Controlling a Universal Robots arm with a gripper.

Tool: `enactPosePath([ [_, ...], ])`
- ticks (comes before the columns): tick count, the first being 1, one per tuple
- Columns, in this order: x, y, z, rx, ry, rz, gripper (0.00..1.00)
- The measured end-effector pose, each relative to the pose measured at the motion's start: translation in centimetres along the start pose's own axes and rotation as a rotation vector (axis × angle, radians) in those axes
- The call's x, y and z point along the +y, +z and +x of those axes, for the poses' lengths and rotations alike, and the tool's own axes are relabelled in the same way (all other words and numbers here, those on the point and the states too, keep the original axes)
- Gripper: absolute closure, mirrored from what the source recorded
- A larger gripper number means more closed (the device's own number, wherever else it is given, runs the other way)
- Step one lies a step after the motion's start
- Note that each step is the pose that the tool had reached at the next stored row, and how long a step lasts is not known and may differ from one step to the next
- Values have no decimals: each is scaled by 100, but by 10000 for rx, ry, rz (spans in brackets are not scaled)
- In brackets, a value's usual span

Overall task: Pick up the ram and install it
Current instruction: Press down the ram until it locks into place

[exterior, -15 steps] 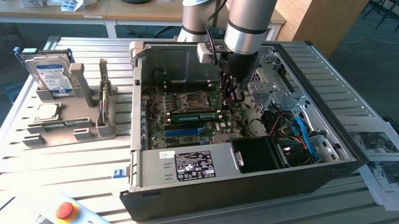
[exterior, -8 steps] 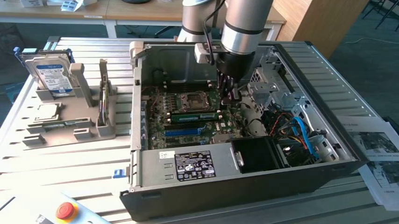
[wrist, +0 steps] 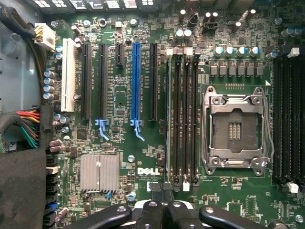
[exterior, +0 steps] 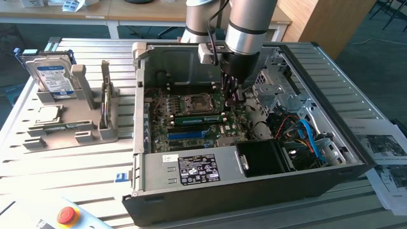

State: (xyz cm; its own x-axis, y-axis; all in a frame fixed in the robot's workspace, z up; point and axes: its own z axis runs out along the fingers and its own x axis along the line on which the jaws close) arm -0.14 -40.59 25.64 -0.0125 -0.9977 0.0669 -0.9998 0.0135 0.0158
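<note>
The ram point(exterior: 197, 119) is a long green stick lying along a memory slot on the motherboard point(exterior: 190, 136), between the empty processor socket point(exterior: 194, 102) and the blue slot. Edge-on in the wrist view, the ram point(wrist: 167, 119) is a thin line in the slot row nearest the blue slot point(wrist: 136, 86). My gripper point(exterior: 234, 98) hangs inside the open computer case, just above the board past one end of the memory slots. Its fingers are shut with nothing between them. In the wrist view the gripper point(wrist: 161, 198) sits over the end of the slot rows beside the socket point(wrist: 236, 129).
The case walls point(exterior: 143, 95) ring the board. A power supply point(exterior: 190, 167), a black fan shroud point(exterior: 264, 160) and loose cables point(exterior: 305, 133) crowd the near side. A fixture point(exterior: 70, 129) at the exterior view's left holds a hard drive point(exterior: 54, 76), a silver chip point(exterior: 47, 114) and a thin upright board point(exterior: 106, 95).
</note>
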Motion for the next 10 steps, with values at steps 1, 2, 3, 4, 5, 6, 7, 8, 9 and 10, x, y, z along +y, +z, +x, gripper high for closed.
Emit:
enactPosePath([
  [1, 0, 0, -10, -1, -1, 0, 90],
  [2, 0, 1, -18, -1, 1, 0, 90],
  [3, 0, 0, -22, -1, 0, 0, 90],
  [4, 0, 1, -22, -1, 0, 1, 90],
  [5, 0, 0, -22, -1, -1, 1, 90],
  [6, 0, 0, -21, -1, 0, 0, 90],
  [7, 0, 3, -22, 0, 0, 1, 90],
  [8, 0, 10, -23, 2, 1, 0, 90],
  [9, 0, 21, -23, 4, 0, 0, 90],
  [10, 0, 35, -24, 5, 0, 0, 90],
])
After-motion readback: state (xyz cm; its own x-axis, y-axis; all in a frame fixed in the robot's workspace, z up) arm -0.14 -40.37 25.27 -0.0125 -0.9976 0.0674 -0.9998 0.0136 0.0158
